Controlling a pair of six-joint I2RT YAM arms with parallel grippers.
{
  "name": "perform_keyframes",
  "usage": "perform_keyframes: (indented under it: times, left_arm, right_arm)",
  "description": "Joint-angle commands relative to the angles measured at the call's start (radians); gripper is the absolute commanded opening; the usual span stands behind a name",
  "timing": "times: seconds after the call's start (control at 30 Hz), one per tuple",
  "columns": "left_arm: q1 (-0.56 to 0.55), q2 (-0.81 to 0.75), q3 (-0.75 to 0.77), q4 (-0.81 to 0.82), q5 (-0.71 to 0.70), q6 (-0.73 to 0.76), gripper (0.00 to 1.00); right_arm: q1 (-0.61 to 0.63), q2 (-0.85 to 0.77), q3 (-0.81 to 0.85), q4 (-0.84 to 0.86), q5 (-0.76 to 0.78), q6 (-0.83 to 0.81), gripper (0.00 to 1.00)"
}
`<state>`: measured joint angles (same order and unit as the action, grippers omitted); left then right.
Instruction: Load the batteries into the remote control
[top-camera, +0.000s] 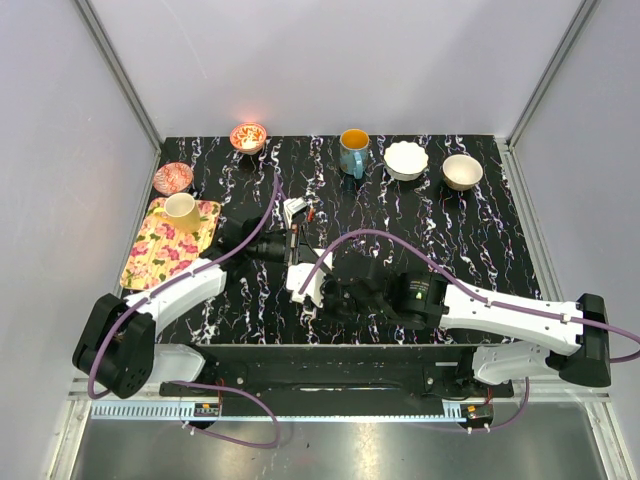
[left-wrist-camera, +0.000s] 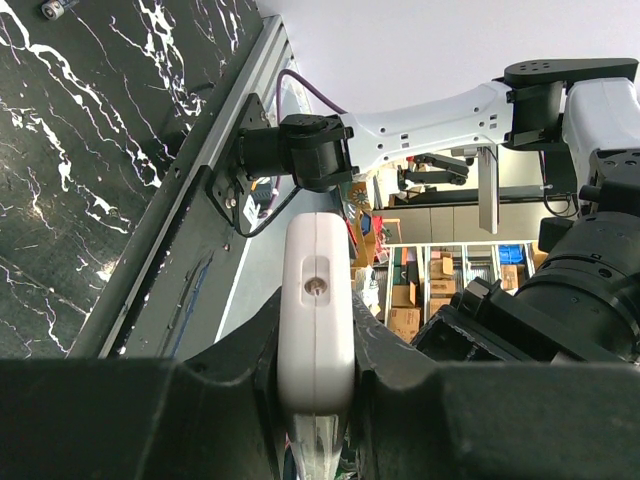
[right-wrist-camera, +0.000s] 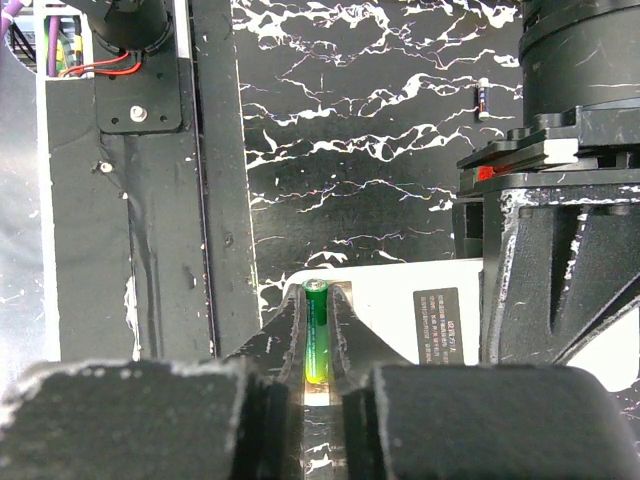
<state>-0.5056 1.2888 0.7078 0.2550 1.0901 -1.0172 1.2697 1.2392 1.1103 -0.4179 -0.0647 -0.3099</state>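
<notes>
The white remote control (left-wrist-camera: 318, 300) is held edge-on between my left gripper's (left-wrist-camera: 318, 345) shut jaws, well above the table. In the top view the white block (top-camera: 303, 283) at table centre is my right gripper's wrist camera. My right gripper (right-wrist-camera: 316, 305) is shut on a green battery (right-wrist-camera: 316, 330), its tip over the near end of the remote's white back (right-wrist-camera: 400, 300), which has an open battery slot and a black label. Another battery (right-wrist-camera: 481, 98) lies loose on the black table farther off. A reddish battery (top-camera: 312, 213) lies beside my left gripper's white wrist camera in the top view.
A floral tray (top-camera: 160, 250) with a yellow cup (top-camera: 182, 210) sits at the left. Along the back edge stand a red patterned bowl (top-camera: 248, 136), a pink dish (top-camera: 172, 178), a blue mug (top-camera: 353, 152) and two pale bowls (top-camera: 406, 160) (top-camera: 462, 171).
</notes>
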Motion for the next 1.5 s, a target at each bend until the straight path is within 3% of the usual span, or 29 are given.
perform_keyframes:
  times: [0.0, 0.23, 0.43, 1.1, 1.37, 1.47]
  left_arm:
    - [0.001, -0.048, 0.036, 0.05, 0.016, -0.038, 0.0]
    - [0.001, -0.045, 0.03, 0.038, 0.013, -0.026, 0.0]
    - [0.001, -0.036, 0.028, 0.038, 0.014, -0.023, 0.0]
    - [0.001, -0.026, 0.033, 0.038, 0.014, -0.02, 0.0]
    - [0.001, -0.019, 0.045, 0.04, 0.03, -0.024, 0.0]
    - [0.001, -0.019, 0.047, 0.04, 0.03, -0.024, 0.0]
  right_arm:
    - [0.01, 0.022, 0.032, -0.088, 0.034, 0.022, 0.13]
    - [0.01, 0.023, 0.045, -0.081, 0.059, 0.028, 0.25]
    - [0.011, 0.009, 0.043, -0.076, 0.059, 0.037, 0.27]
    - [0.01, -0.014, 0.045, -0.105, 0.014, 0.011, 0.03]
    - [0.01, 0.0, 0.063, -0.16, -0.017, -0.012, 0.03]
    - [0.01, 0.002, 0.065, -0.16, -0.001, -0.009, 0.11]
